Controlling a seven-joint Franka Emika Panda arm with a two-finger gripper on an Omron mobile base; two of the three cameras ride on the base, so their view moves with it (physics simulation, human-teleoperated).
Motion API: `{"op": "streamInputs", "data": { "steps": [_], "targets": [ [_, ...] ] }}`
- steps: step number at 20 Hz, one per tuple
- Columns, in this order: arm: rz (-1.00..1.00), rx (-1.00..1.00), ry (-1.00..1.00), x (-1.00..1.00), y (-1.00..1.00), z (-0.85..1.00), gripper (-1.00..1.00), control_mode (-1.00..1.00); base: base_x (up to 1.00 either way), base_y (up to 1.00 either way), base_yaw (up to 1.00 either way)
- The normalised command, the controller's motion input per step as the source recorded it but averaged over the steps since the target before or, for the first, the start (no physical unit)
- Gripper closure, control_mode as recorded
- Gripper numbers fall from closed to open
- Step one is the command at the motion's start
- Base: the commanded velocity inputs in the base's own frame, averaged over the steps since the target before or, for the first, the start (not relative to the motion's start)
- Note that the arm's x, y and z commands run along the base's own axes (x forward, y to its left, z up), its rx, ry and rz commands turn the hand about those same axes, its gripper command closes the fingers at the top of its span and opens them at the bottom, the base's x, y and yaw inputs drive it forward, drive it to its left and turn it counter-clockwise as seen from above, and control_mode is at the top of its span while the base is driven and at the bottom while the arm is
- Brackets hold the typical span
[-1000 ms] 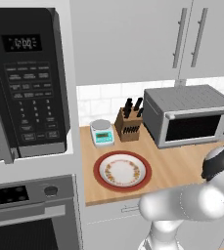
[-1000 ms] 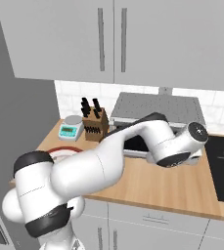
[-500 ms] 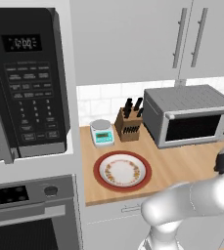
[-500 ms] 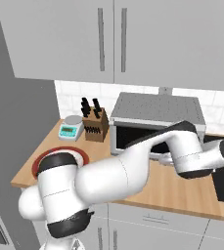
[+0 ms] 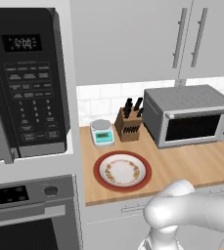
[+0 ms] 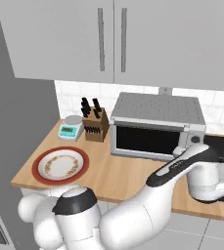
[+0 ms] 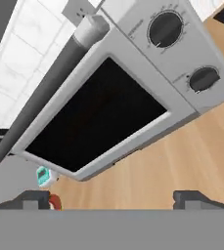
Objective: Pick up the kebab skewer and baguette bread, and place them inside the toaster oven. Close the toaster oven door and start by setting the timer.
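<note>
Gripper point(image 7: 111, 195): I'm holding the jaws spread wide, gripping nothing.
Toaster oven door point(image 7: 96, 117): sitting closed at 12 o'clock.

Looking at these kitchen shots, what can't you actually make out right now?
- Toaster oven contents: dark door glass hides them in every view.
- Dial markings: too blurred, hand view.
- Microwave keypad labels: too small, left base view.
</note>
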Motion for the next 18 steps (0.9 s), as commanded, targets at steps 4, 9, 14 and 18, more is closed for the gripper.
{"op": "streamInputs", "data": {
  "steps": [4,9,14,18],
  "targets": [
    [-0.47,0.23,-0.04,0.19,0.26,-0.17,-1.00,-1.00,0.00,0.00,0.00],
    [-0.29,0.13,0.01,0.00,0.14,-0.16,-1.00,-1.00,0.00,0.00,0.00],
    [-0.09,0.16,0.06,0.11,0.00,-0.07,-1.00,-1.00,0.00,0.00,0.00],
    [0.00,0.27,0.02,0.11,0.00,0.00,-1.00,-1.00,0.00,0.00,0.00]
  ]
}}
